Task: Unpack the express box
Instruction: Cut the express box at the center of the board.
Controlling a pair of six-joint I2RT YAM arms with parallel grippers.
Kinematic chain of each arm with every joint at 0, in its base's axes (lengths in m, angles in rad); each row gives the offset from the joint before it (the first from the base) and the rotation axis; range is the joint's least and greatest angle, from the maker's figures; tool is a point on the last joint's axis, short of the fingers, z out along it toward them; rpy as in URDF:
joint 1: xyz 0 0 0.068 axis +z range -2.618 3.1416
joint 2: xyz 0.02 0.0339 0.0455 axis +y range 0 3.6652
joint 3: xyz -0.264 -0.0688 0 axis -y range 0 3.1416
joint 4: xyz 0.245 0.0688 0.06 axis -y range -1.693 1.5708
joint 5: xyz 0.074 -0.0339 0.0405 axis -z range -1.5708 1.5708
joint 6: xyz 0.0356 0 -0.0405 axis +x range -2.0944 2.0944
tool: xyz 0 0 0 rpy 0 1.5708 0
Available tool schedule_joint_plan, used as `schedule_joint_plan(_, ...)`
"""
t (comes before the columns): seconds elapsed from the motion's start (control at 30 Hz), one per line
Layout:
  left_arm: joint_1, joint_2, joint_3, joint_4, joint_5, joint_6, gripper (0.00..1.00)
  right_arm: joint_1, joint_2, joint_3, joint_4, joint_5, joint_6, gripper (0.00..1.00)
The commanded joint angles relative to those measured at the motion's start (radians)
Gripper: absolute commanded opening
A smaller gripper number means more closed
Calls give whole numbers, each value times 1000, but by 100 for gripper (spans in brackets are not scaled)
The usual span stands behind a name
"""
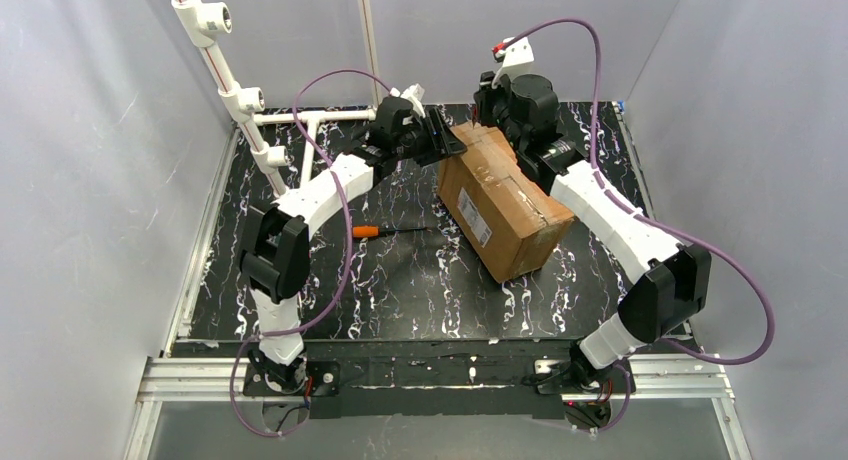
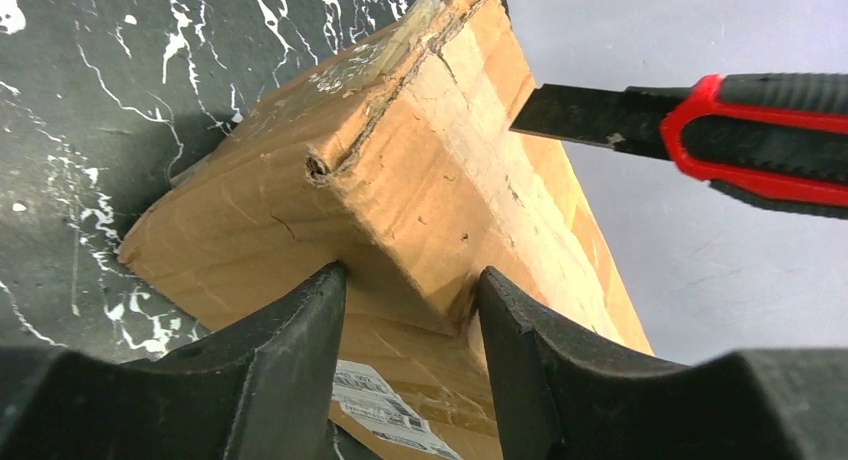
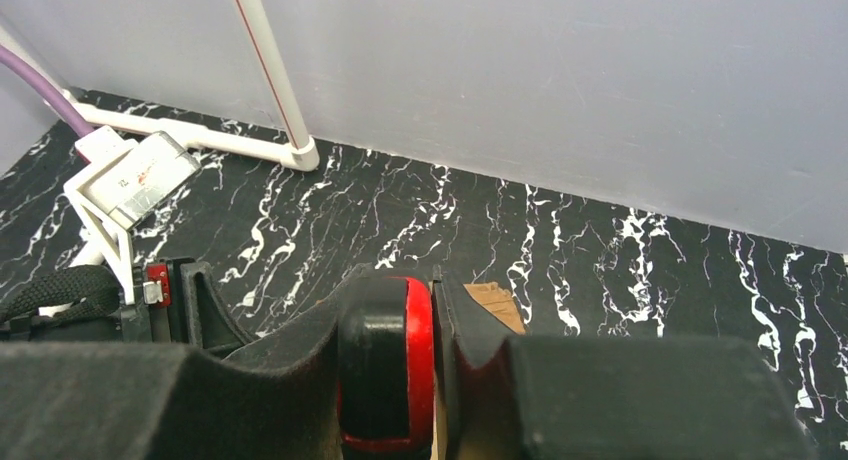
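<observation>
Left of the middle, an orange-handled screwdriver (image 1: 375, 231) lies flat on the worktop (image 1: 400, 280). To the right of it, a bit right of the middle, sits the express box (image 1: 505, 205), turned at a slant. Its white label (image 1: 478, 220) is on the side that faces left. You have not got far yet, I think. The box looks shut, its flaps are down, and nothing from inside is out. The work is at the far end. Your left arm (image 1: 320, 195) reaches to the far left corner, and the left jaws stand one on each side of that corner. You cannot tell if they squeeze it or only sit around it. The tape (image 2: 375, 60) there looks torn and wrinkled, and a rough crack runs along the edge. Your right arm (image 1: 610, 215) comes in from the far right, and the right jaws are clenched on a red and black knife (image 2: 720, 135). Its blade (image 2: 570, 115) is out, with the tip right at the box's top edge. What is left, I think, is to slit the tape, lift the flaps and take out what is inside.
</observation>
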Motion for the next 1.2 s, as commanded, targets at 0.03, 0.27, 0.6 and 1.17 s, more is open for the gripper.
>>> schedule_joint_plan(0.03,0,10,-60,-161,-8,144,48,4,-50,21,53,-28,-8,1)
schedule_joint_plan(0.27,6,5,-87,-138,14,133,45,-1,-5,33,77,-80,-63,1)
schedule_joint_plan(0.6,15,11,-91,-131,37,131,41,-34,46,27,139,-150,-86,1)
schedule_joint_plan(1.17,22,-1,-105,-111,46,117,36,-36,82,60,132,-126,-112,1)
